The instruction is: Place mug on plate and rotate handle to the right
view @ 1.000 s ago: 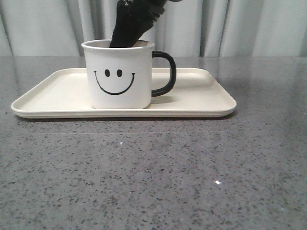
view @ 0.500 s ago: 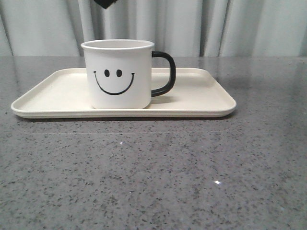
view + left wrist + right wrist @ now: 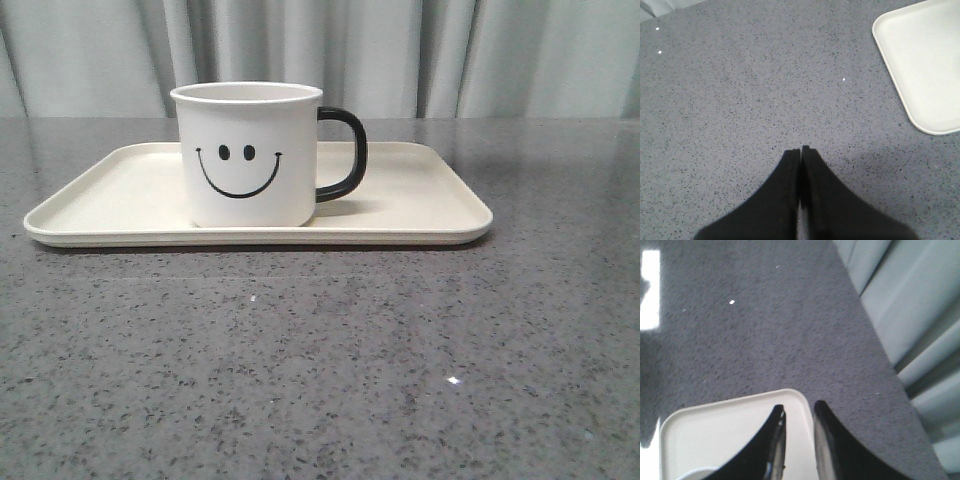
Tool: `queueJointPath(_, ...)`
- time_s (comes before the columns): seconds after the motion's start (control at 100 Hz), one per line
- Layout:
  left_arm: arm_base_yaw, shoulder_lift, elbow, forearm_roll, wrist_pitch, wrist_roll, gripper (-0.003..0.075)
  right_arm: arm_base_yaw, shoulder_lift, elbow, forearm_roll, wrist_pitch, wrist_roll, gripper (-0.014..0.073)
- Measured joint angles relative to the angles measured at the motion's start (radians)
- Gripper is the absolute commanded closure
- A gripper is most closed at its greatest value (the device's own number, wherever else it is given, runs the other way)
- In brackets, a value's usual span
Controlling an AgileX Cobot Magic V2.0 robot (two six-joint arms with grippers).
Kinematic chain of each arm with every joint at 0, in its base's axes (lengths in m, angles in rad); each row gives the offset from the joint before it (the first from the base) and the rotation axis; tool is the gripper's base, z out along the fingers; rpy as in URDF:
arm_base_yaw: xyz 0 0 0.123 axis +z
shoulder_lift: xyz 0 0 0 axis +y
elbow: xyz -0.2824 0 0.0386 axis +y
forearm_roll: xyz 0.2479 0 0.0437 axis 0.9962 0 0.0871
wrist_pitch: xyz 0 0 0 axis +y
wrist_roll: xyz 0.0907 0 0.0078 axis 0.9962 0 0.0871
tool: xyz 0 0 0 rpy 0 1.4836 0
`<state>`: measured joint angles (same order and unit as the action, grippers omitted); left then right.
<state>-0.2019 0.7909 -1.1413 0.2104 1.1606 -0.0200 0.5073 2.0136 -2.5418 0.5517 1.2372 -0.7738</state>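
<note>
The white mug [image 3: 247, 155] with its black smiley stands upright on the cream plate [image 3: 420, 205], left of the plate's middle. Its black handle [image 3: 345, 155] points to the right. No gripper shows in the front view. In the left wrist view my left gripper [image 3: 801, 148] is shut and empty over bare table, with a corner of the plate [image 3: 925, 55] off to one side. My right gripper [image 3: 799, 407] is open with nothing between its fingers, high over a corner of the plate [image 3: 720, 430]. A sliver of the mug's rim [image 3: 697, 475] shows beside it.
The grey speckled table [image 3: 320, 380] spreads in front of the plate. A pale pleated curtain [image 3: 500, 55] hangs behind the table's far edge and also shows as the curtain [image 3: 910, 315] in the right wrist view.
A black gripper that reached into the mug a second ago has risen out of the top of the front view. Mug and plate have not moved.
</note>
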Motion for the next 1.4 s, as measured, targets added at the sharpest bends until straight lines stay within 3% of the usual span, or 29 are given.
queueJointPath(0.25, 0.0, 0.0, 0.0, 0.0, 0.0, 0.0, 0.0741, -0.125, -0.165, -0.016, 0.002, -0.075, 0.123, 0.054)
queueJointPath(0.68, 0.0, 0.0, 0.0, 0.0, 0.0, 0.0, 0.074, -0.349, -0.393, -0.022, -0.022, -0.032, 0.288, 0.0685)
queueJointPath(1.4, 0.0, 0.0, 0.0, 0.0, -0.002, 0.0, 0.074, -0.38, -0.62, -0.024, -0.552, -0.089, 0.652, 0.0702)
